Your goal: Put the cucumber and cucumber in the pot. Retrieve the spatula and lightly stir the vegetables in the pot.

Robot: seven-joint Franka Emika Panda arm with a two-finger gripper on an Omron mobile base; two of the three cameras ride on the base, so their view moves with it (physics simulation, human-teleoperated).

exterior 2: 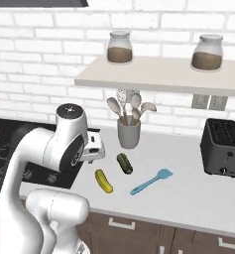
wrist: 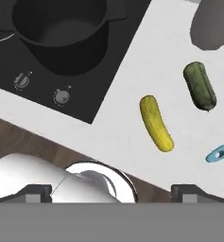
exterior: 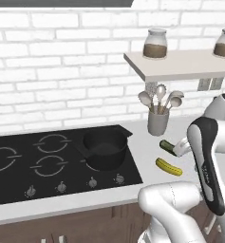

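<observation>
A: Hovering high over the counter [exterior 2: 198, 198], the gripper [wrist: 111, 191] has its jaws wide apart and holds nothing.

B: So the first step hasn't started?

A: It seems not. The pot [exterior: 104, 149] sits bare on the stove [exterior: 19, 175]; the yellow cucumber [wrist: 156, 123] and dark cucumber [wrist: 199, 85] lie beside it, the spatula [exterior 2: 151, 182] just past them.

B: Next move?

A: Probably dropping onto the yellow one, jaws straddling its width.

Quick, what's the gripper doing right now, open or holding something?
Gripper: open, holding nothing; it hangs above the counter edge, apart from both cucumbers.
</observation>
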